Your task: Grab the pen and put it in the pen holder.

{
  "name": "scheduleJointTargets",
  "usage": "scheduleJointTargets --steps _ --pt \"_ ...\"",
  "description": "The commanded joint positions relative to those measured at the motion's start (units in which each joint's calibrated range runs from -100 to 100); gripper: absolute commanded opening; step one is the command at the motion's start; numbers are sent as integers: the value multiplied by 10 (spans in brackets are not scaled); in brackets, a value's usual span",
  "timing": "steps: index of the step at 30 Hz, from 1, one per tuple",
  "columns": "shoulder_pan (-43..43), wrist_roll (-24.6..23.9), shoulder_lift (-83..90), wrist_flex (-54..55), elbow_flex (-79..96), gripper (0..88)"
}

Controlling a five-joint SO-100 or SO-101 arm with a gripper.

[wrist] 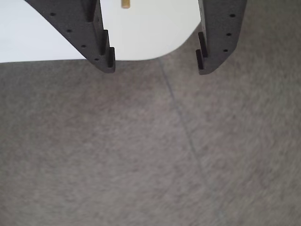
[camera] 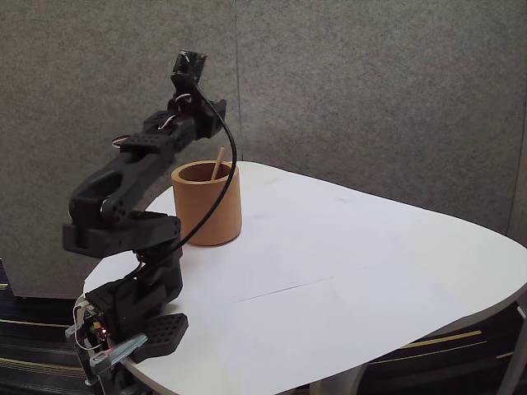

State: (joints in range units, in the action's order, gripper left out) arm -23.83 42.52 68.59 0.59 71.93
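Standing in the pen holder point(camera: 207, 216), the pen point(camera: 218, 164) leans on its rim; we see the gripper point(wrist: 155, 66) partly open and empty above. We judge only a clean retreat is left.

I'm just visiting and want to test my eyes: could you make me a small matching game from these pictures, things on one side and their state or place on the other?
Things:
1. pen
2. pen holder
3. gripper
4. black cable

States or places:
A. open, nothing between its fingers
B. standing on the white table
C. leaning inside the cup, tip poking above the rim
D. curving down in front of the cup

Pairs: 1-C, 2-B, 3-A, 4-D
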Motion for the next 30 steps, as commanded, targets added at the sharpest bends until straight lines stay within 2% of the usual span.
scheduleJointTargets --steps 1,5,8,13,17,22,30 --pt "71 -70 4 -35 -74 245" --pt "146 -142 4 -178 -126 245" --pt "188 -214 5 -288 -142 245" --pt "202 -324 6 -458 -145 245" --pt "200 -389 7 -572 -144 245" --pt "203 -406 86 -650 -87 245" --pt "265 -405 247 -647 110 245"
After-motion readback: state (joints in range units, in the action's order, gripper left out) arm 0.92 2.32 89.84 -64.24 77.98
